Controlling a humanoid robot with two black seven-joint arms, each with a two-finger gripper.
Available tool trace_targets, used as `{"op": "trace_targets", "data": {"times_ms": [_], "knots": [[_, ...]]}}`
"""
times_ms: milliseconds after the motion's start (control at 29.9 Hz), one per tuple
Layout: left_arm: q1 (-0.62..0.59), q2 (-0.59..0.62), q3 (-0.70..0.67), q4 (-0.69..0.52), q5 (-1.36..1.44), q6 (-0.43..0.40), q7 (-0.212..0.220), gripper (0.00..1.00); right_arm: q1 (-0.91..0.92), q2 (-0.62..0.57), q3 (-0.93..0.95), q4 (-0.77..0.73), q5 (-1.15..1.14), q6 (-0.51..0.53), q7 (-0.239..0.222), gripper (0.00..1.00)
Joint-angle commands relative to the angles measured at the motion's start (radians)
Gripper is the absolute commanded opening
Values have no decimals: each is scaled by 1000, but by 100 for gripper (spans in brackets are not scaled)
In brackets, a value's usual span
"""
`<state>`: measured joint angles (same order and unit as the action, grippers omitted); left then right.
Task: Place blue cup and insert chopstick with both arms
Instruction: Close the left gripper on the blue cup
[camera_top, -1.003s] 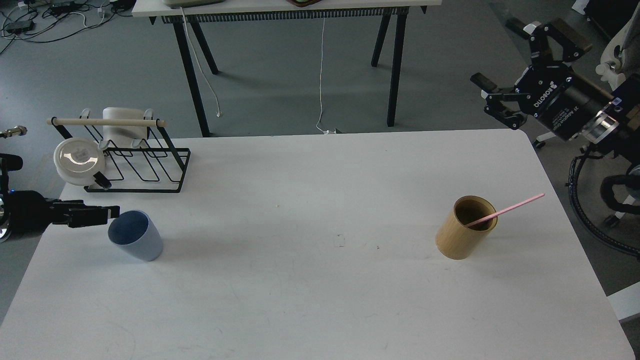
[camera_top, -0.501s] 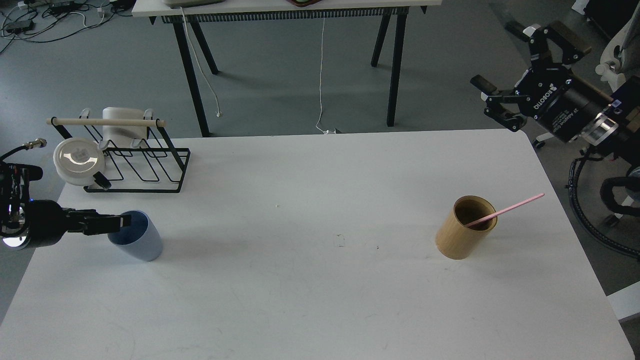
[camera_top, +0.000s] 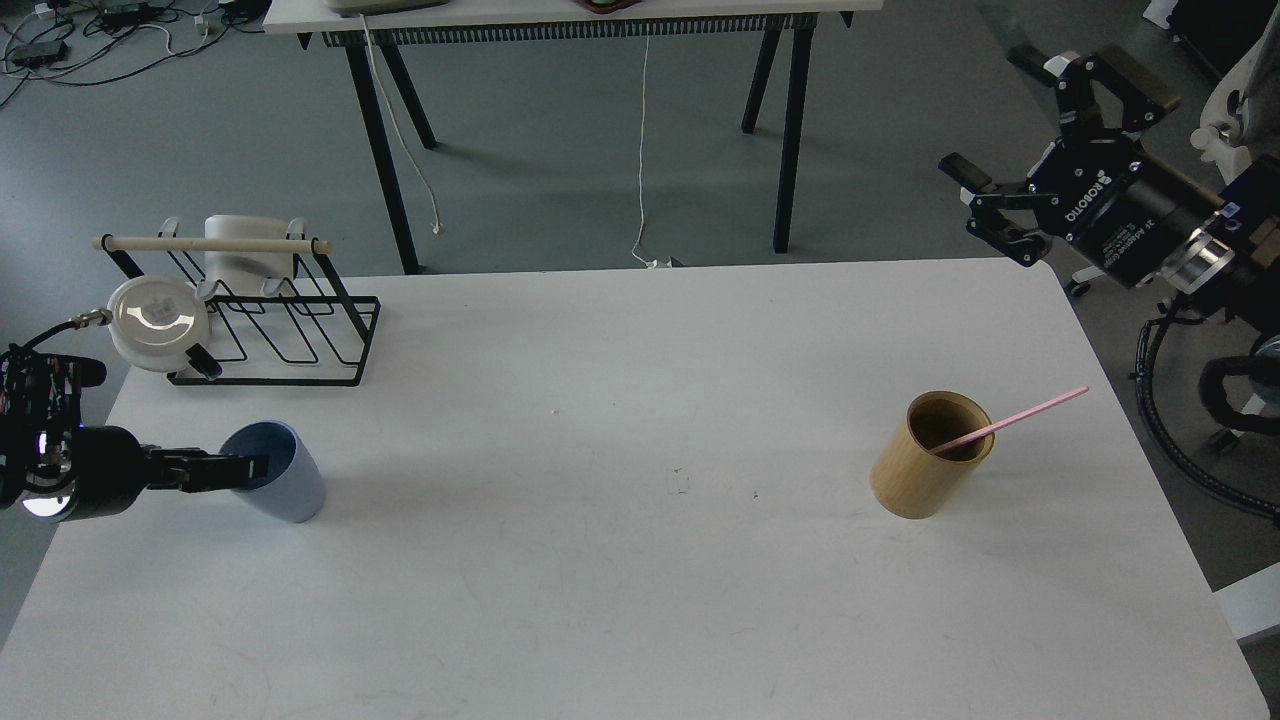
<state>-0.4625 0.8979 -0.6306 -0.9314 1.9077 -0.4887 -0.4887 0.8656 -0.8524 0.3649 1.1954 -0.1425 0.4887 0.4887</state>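
While the left hand (camera_top: 250, 467), its grip unreadable, reached the blue cup's (camera_top: 285, 480) rim, that light, stiff cup looked easily tipped.

Pale blue cup (camera_top: 282, 484) stands upright; pink chopstick (camera_top: 1012, 420) leans in bamboo cylinder (camera_top: 925, 468)

On our tabletop (camera_top: 620, 400), the cup (camera_top: 285, 485) sits left, before the wire rack (camera_top: 270, 330); the chopstick (camera_top: 1010, 420) leans in the bamboo cylinder (camera_top: 925, 465) at right.
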Motion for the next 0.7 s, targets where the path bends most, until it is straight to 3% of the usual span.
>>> {"op": "trace_targets", "data": {"times_ms": [0, 301, 535, 668], "knots": [[-2, 0, -9, 0, -2, 0, 0, 87, -2, -1, 0, 1, 0, 0, 0, 99], [-13, -2, -3, 0, -1, 0, 0, 66, -7, -1, 2, 0, 0, 0, 0, 99], [-16, -5, -1, 5, -1, 0, 0, 55, -8, -2, 2, 1, 0, 0, 0, 99], [-15, -4, 2, 5, -1, 0, 0, 53, -10, -4, 2, 1, 0, 0, 0, 99]]}}
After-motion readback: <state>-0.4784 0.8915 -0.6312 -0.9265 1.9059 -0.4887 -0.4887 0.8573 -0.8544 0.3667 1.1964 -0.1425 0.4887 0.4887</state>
